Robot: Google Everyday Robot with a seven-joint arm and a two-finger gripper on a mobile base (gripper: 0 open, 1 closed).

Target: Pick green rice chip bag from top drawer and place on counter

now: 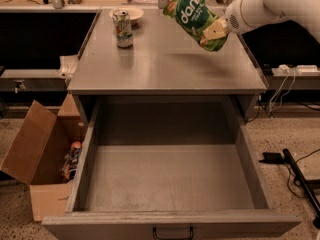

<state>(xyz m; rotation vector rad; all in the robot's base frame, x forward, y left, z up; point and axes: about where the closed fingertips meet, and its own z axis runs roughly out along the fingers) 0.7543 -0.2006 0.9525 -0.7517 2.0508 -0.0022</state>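
Green rice chip bag (192, 13) is out of the top drawer (84, 174) and hangs in the air above the far right part of the worktop (165, 64), not touching it. Nearest the camera, the drawer stands pulled open, with its small dark handle (172, 232) on the front panel and its grey floor in plain sight. A brown cardboard box (35, 149) sits on the ground just beside the drawer's left wall.

Beyond the drawer lies the worktop. A green-white soda can (122, 28) stands upright near its far left with a pale bowl (127, 14) just behind it, both well apart from the bag.

Over the far right edge, the gripper (215, 32) reaches in from the right on a white arm (270, 6). Its fingers (216, 29) are pinched narrowly on the bag's lower right corner. The finger behind the foil is hidden, so the two-sided grip is likely rather than seen. The bag tilts, logo toward the camera.

I judge the bag to be light, soft and crinkly, with slippery foil and chips that crush easily. A seam or corner is therefore the right place to hold it, with gentle pressure. A corner grip lets it swing, so lowering it flat before release would suit the placing that remains.
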